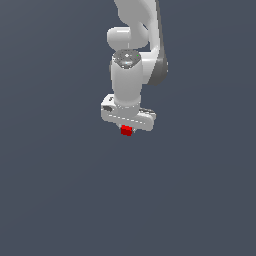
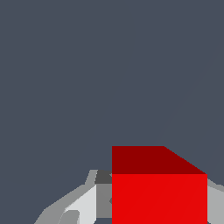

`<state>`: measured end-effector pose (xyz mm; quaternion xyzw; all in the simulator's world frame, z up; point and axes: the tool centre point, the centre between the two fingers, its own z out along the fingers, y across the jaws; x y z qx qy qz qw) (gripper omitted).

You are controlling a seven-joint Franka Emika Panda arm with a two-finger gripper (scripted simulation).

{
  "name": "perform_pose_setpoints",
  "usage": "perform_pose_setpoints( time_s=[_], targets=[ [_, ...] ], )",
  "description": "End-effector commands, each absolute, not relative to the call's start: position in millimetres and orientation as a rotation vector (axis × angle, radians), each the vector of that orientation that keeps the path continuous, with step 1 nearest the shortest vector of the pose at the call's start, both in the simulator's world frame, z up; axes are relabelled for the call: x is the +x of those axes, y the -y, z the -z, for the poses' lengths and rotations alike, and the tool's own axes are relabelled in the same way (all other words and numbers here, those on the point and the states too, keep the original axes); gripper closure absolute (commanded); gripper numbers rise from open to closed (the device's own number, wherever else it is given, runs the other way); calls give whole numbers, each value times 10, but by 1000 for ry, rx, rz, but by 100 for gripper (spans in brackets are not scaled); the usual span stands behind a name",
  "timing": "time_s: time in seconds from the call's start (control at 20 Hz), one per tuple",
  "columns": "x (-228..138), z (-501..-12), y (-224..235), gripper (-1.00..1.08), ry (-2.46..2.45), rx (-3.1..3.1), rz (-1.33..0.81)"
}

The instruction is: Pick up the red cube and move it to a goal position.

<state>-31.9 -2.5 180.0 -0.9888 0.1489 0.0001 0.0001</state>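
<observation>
A: Where's your red cube (image 1: 126, 131)?

B: Between the fingers (image 2: 83, 205) of your gripper (image 1: 127, 129), clamped on it; no table edges show to place it.

A: Step?

B: Likely the carry. No goal marker is visible, so move steadily and keep your grip.

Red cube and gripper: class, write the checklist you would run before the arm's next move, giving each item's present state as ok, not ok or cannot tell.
1. The red cube sits directly under the gripper: ok.
2. Cube lies between the fingers, as the wrist view shows grey finger parts on both sides of it: ok.
3. Jaws firmly closed on the cube: cannot tell; contact is not clearly visible.
4. Cube lifted off the surface: cannot tell; no shadow or edge shows height.
5. Goal position visible: not ok; no marker appears in either view.
6. Nothing else shows near the cube in either view: ok.
</observation>
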Motion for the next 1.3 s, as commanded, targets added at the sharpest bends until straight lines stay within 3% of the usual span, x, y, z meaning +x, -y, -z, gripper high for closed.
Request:
perform_pose_setpoints(
  time_s=[0.0,0.7,1.25],
  targets=[
    [-270,-2068,93,108,-468,-3106,-1],
    [34,-3457,451,108,-468,-3106,-1],
    [234,-4255,653,108,-467,-3107,0]
  ],
)
